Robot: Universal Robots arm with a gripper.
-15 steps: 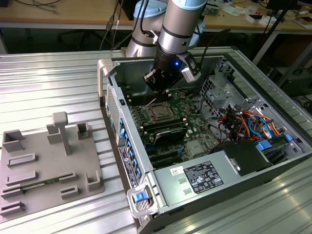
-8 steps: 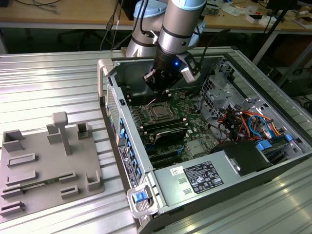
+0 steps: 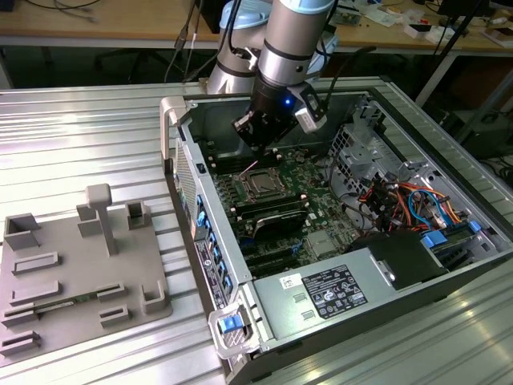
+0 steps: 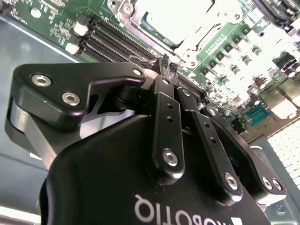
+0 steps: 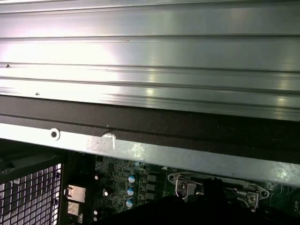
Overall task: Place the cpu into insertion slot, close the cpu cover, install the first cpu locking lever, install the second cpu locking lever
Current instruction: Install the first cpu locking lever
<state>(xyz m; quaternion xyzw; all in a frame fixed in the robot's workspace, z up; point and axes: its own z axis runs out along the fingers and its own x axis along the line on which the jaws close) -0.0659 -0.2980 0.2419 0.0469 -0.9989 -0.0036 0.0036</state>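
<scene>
**Pincer poised at the edge of the seated cpu**

The cpu is a thin square chip with a flat, silver-grey metal top. In the second wrist view it glares almost white. It lies flat in the insertion slot, a square recess in the green circuit board. The slot sits toward the end of the computer case opposite the grey power supply box.

The cpu cover is a silvery stamped-metal frame with a cut-out window. It appears to lie down around the chip. A thin pale rod slants up from the slot's edge, just under the arm.

The pincer hangs close above that edge of the slot. In the second wrist view its matte black fingers are pressed together at the tips. Whether they pinch the rod cannot be told.

Long black memory slots run beside the socket, toward the power supply. The first wrist view shows small cylindrical capacitors on the board.

The case rests on a table of ribbed, brushed aluminium. A grey moulded fixture plate lies near the table's edge at the exterior view's left.
</scene>
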